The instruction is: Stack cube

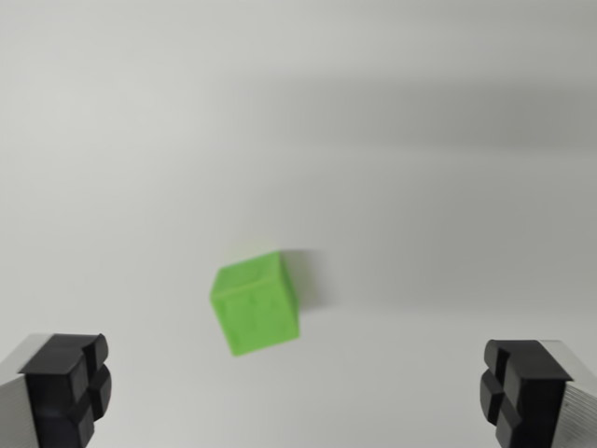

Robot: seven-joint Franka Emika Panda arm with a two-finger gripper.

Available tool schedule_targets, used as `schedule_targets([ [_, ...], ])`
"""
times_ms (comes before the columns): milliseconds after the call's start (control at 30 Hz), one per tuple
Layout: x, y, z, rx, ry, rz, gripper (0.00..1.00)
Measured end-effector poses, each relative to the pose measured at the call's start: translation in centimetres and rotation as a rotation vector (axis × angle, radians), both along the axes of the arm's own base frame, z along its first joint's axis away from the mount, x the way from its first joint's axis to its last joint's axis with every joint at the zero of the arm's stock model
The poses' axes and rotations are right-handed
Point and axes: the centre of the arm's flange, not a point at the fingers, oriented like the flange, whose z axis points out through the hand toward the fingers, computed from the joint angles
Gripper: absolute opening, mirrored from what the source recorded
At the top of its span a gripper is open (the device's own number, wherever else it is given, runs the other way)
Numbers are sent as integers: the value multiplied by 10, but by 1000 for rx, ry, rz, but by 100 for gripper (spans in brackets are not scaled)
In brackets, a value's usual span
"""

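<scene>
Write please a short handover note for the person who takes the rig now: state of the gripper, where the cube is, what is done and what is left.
Gripper: open, holds nothing; both fingers apart at the bottom corners of the wrist view.
Green cube: on the white surface, between the fingers and left of centre, turned at an angle, untouched.
Done: nothing grasped.
Left: grasp the cube and stack it. No second cube shows in this view.

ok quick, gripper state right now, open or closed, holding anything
Gripper: open, fingers spread wide, holding nothing. The green cube sits on the white surface, not touching either finger.
</scene>
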Motion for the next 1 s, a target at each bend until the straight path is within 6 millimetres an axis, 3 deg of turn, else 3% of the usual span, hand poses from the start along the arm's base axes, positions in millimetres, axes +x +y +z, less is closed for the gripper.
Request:
schedule_targets([
  [1000,-79,14,-84,25,3,221,100],
])
